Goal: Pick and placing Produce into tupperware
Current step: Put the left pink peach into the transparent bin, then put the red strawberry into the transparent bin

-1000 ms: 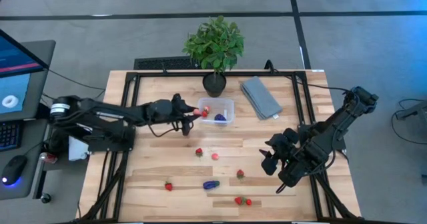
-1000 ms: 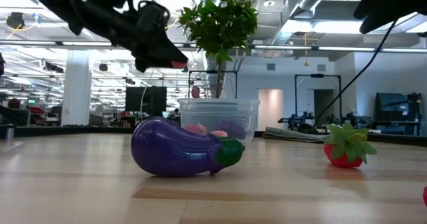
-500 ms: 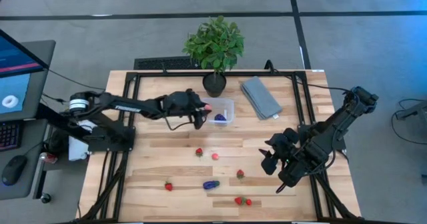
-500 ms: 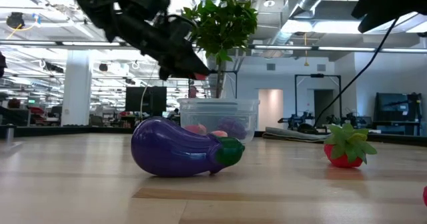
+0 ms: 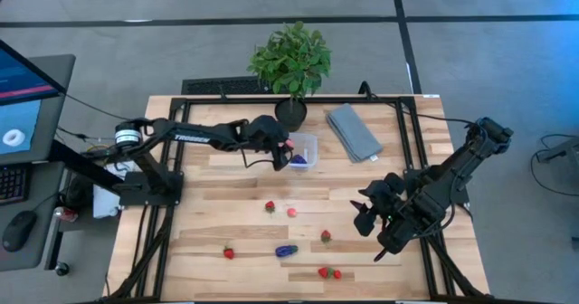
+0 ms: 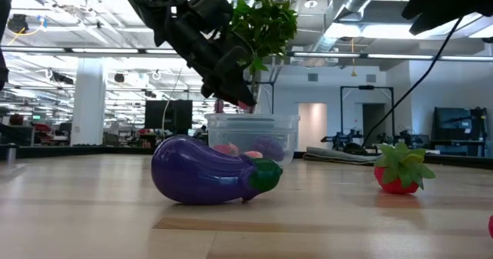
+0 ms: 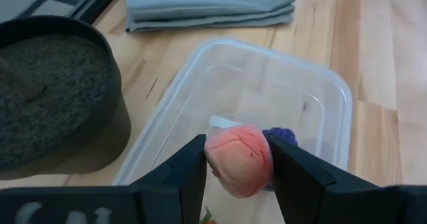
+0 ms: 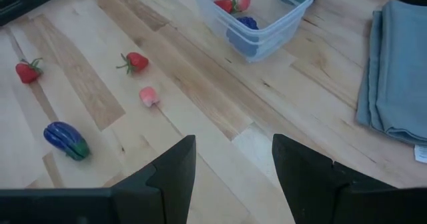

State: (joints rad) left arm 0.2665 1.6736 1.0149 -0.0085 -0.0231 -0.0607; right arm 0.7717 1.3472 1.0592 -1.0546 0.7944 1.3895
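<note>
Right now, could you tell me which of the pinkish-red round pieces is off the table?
The pink round piece clamped in the left gripper, above the clear tub. Another pink piece lies loose on the wooden table.

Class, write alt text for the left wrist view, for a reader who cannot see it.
The left gripper holds a pinkish-red round toy fruit over an open clear tupperware on the wooden table. A purple toy piece lies inside the tub; a black plant pot and folded grey cloth sit beyond.
</note>
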